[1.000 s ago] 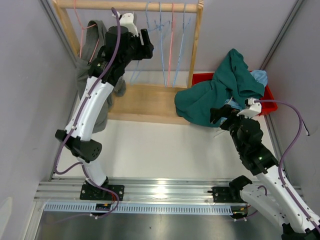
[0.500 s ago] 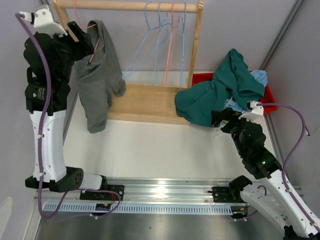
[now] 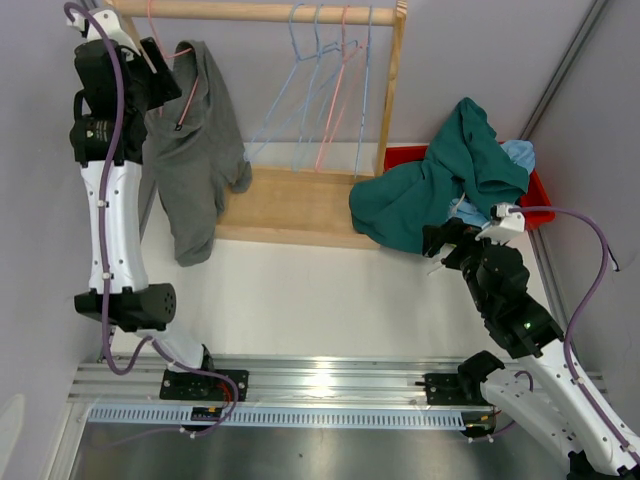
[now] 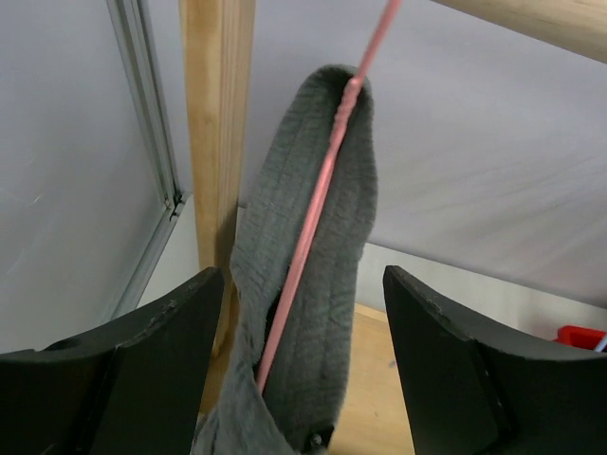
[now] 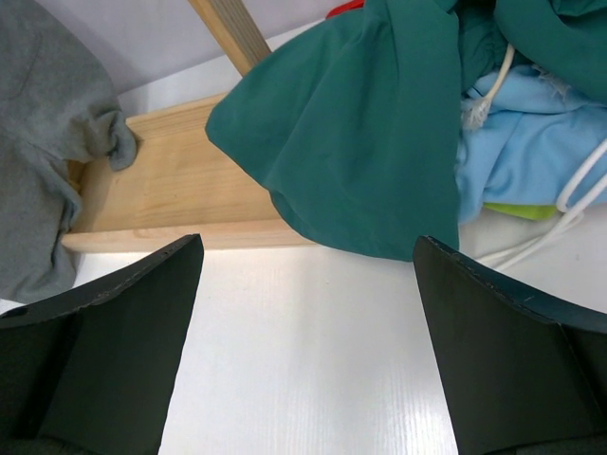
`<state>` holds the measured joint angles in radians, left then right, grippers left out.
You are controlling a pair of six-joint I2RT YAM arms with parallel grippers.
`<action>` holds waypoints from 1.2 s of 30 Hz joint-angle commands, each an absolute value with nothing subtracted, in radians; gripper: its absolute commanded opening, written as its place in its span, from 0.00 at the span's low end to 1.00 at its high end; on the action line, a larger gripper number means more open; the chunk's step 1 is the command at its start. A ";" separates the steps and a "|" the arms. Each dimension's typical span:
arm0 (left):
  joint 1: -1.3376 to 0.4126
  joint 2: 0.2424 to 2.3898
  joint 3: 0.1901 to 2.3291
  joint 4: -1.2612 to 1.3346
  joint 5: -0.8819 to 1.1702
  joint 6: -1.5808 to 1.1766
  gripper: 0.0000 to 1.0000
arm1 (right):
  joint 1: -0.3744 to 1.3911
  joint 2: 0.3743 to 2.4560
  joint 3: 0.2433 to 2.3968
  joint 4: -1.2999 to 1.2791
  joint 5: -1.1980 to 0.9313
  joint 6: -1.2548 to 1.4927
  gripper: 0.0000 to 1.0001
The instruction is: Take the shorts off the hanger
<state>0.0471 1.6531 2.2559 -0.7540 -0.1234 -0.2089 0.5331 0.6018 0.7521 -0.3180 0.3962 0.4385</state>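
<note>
Grey shorts (image 3: 195, 150) hang from a pink hanger (image 3: 157, 45) at the left end of the wooden rail (image 3: 260, 12). My left gripper (image 3: 160, 85) is raised beside them, just under the rail. In the left wrist view its jaws (image 4: 302, 275) stand open on either side of the grey waistband (image 4: 346, 190) and the pink hanger wire (image 4: 322, 199), with a gap on the right side. Dark teal shorts (image 3: 430, 190) lie heaped at the right over light blue shorts (image 5: 522, 161) and a lime green pair (image 5: 517, 210). My right gripper (image 3: 437, 240) is open and holds nothing above the white table, just short of that heap.
Several bare wire hangers (image 3: 330, 90) hang on the rail's right half. The rack's wooden base (image 3: 290, 205) lies under them and its left post (image 4: 216, 123) stands close to my left fingers. A red bin (image 3: 405, 157) sits under the heap. Walls close in on both sides.
My left arm has swung from the middle of the rack to its left end and now brackets the grey shorts. The bare hangers have swayed. The right arm has hardly moved.
</note>
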 commanded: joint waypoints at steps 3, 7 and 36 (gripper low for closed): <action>0.058 1.687 2.382 -0.765 -0.092 -0.213 0.74 | 0.540 0.592 0.792 -0.334 0.426 0.413 0.99; 0.061 1.727 2.398 -0.776 -0.074 -0.219 0.73 | 0.538 0.601 0.792 -0.330 0.430 0.410 1.00; 0.065 1.844 2.508 -0.805 0.060 -0.282 0.00 | 0.538 0.630 0.762 -0.292 0.422 0.422 0.99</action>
